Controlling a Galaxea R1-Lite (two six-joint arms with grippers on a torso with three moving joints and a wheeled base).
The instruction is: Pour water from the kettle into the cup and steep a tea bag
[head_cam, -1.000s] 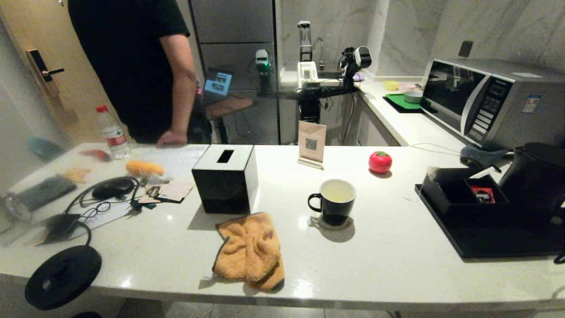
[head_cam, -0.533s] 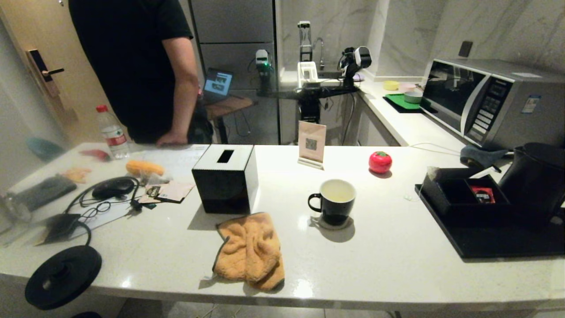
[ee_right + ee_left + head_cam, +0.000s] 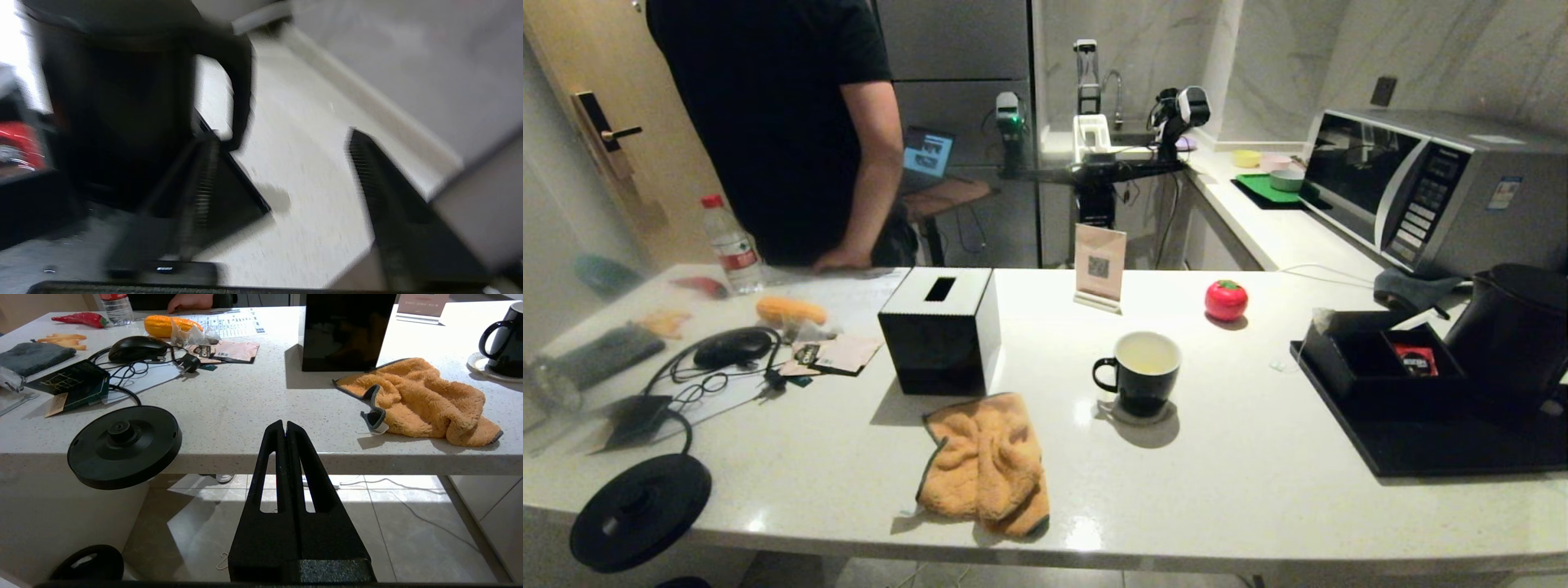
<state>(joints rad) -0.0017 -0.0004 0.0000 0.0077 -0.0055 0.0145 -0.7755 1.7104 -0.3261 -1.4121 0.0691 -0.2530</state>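
Pour step looking finished: cup (image 3: 1145, 371) at counter centre holding pale water (image 3: 1147, 354); kettle (image 3: 1509, 331) sitting on tray (image 3: 1421, 445) at 3 o'clock. Right gripper (image 3: 282, 171) hanging beside kettle handle, jaws apart, empty. Left gripper (image 3: 284, 425) held still above counter height, jaws together. Next: reaching for tea bag, location unclear.

I see the cup (image 3: 1145, 373), black with a white inside, upright mid-counter, handle to my left, holding pale yellowish water (image 3: 1147, 354). The matte black kettle (image 3: 1511, 331) stands upright on the far-right black tray (image 3: 1421, 445). No tea bag that I can make out
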